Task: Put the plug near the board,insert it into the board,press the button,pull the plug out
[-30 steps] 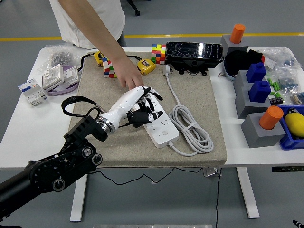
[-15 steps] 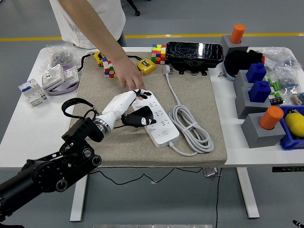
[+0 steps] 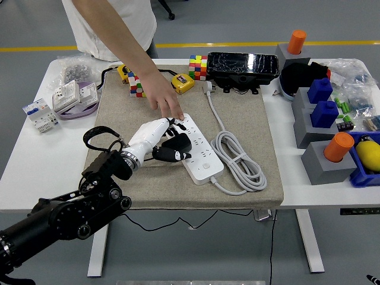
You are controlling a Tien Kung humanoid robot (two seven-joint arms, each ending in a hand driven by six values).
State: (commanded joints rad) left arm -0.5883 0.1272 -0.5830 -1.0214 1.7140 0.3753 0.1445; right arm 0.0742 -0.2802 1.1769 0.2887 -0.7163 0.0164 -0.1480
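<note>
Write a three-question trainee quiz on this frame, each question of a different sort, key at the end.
1. True or false: the left hand is shut on the black plug.
2. What does the person's hand touch? A) the power strip B) the colour cube C) the orange cylinder
3. Fill in: the power strip lies on a beige ____.

Key: 1 true; 2 A; 3 mat.
</note>
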